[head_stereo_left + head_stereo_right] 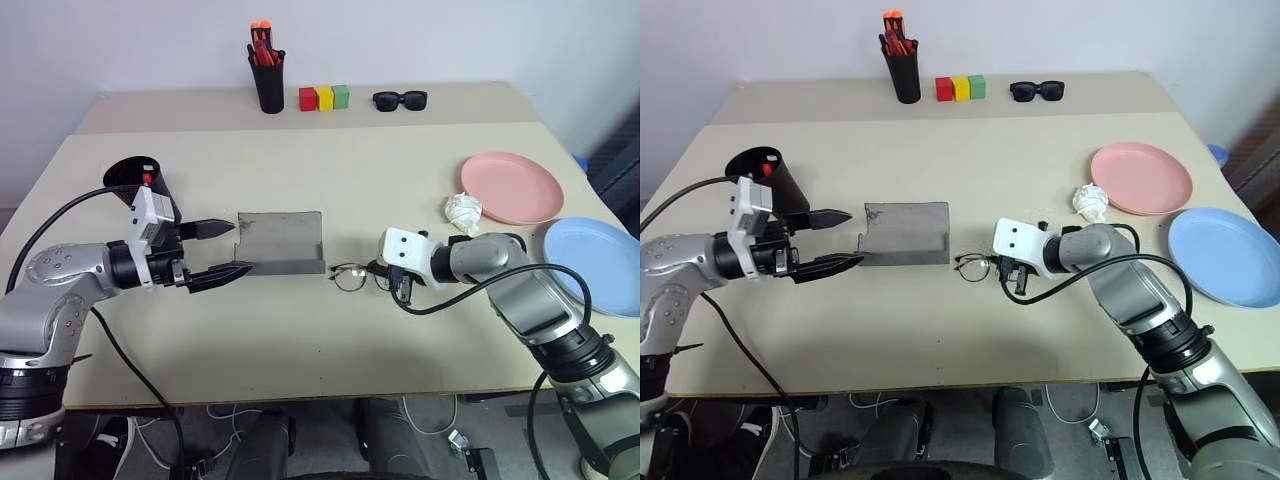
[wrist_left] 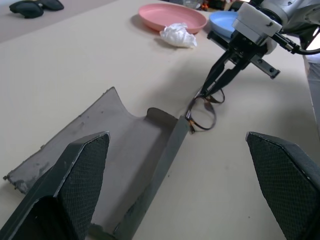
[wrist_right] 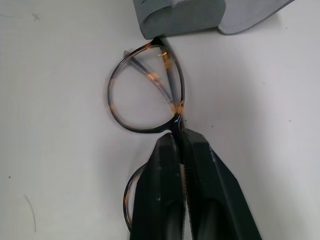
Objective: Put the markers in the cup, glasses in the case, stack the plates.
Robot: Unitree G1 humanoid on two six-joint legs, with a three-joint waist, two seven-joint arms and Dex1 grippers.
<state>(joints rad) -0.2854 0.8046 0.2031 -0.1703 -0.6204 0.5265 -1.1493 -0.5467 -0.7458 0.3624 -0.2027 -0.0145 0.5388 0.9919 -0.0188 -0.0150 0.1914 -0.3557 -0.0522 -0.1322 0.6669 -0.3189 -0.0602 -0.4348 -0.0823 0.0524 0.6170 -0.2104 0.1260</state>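
Observation:
The grey case lies open at mid-table, lid flat. My left gripper is open, level at the case's left end, one finger on each side. The wire-framed glasses lie on the table just right of the case, one lens close to the case end. My right gripper is shut on the glasses at the bridge. The black cup stands behind my left hand, with the red-orange end of a marker showing inside. The pink plate and the blue plate lie apart at the right.
A crumpled white paper lies beside the pink plate. At the back stand a black pen holder with orange-capped pens, three coloured blocks and black sunglasses. The blue plate reaches the table's right edge.

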